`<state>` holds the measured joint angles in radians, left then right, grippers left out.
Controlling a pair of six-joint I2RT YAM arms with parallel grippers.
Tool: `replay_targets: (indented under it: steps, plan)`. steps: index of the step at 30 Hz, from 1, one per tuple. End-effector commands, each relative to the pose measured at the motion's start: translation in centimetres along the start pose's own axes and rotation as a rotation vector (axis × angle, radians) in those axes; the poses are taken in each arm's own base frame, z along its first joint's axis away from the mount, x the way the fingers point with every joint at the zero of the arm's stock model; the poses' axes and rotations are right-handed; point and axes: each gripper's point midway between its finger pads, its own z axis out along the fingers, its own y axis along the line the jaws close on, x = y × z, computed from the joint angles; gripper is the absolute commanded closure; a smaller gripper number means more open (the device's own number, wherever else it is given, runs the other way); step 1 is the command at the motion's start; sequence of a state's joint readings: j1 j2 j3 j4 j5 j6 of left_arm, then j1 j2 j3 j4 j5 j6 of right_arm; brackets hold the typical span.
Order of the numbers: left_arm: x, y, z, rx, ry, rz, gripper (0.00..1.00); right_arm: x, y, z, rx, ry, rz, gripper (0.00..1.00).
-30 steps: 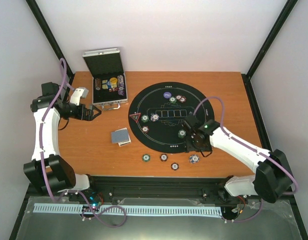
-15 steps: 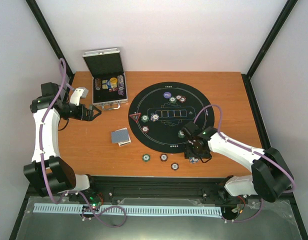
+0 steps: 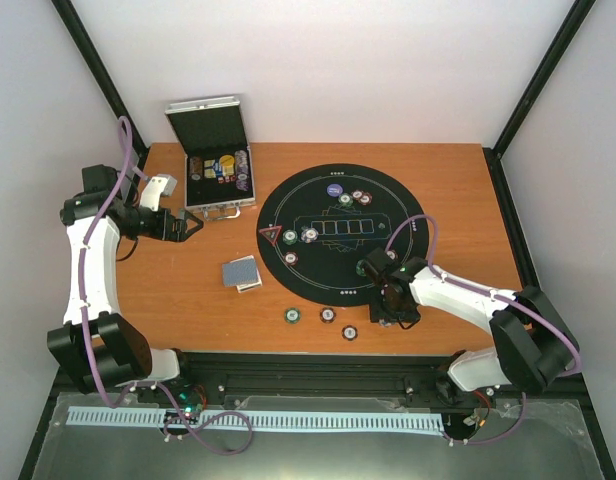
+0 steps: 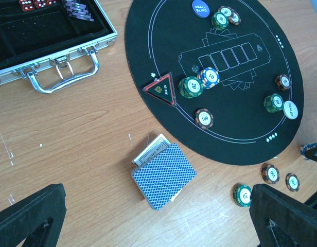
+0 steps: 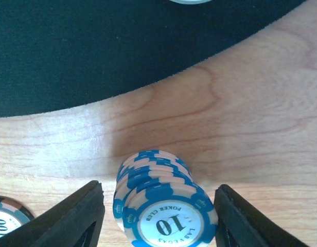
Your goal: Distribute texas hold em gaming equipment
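Observation:
A stack of blue-and-white "10" chips (image 5: 163, 206) stands on the wood just off the black mat (image 5: 97, 46). My right gripper (image 5: 158, 216) is open around it, with a gap on the left side only. In the top view the right gripper (image 3: 390, 312) hides the stack. My left gripper (image 3: 188, 226) is open and empty above the wood beside the case. The blue-backed card deck (image 4: 163, 175) lies ahead of it. A red triangle marker (image 4: 159, 88), a blue button (image 4: 200, 7), a white dealer disc (image 4: 291, 109) and several chips sit on the mat (image 3: 333, 255).
The open silver case (image 3: 220, 180) holds chips and dice at the back left. Three chips (image 3: 328, 315) lie on the wood near the front edge, left of the right gripper. One of them shows in the right wrist view (image 5: 6, 224).
My right gripper has moved off the mat's edge towards the front and come down around the blue chip stack. The left arm has not moved.

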<state>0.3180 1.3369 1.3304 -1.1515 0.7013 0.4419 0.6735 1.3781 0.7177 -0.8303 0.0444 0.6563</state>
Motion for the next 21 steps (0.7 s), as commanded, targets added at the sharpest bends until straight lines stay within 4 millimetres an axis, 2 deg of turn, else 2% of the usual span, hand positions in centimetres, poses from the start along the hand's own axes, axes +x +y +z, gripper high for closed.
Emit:
replay_targets:
  steps: [1,11,21]
  plan:
    - [-0.8,-0.7,-0.7,0.013,-0.029,0.021,0.0,-0.1,0.0,0.2,0.006,-0.012,0.007,0.44]
    - [-0.7,-0.7,-0.7,0.015,-0.03,0.02,0.0,-0.5,0.0,-0.4,0.014,-0.023,0.008,0.58]
    - [-0.9,-0.8,-0.9,0.014,-0.034,0.024,0.0,-2.0,1.0,-3.2,-0.024,-0.074,0.002,0.67]
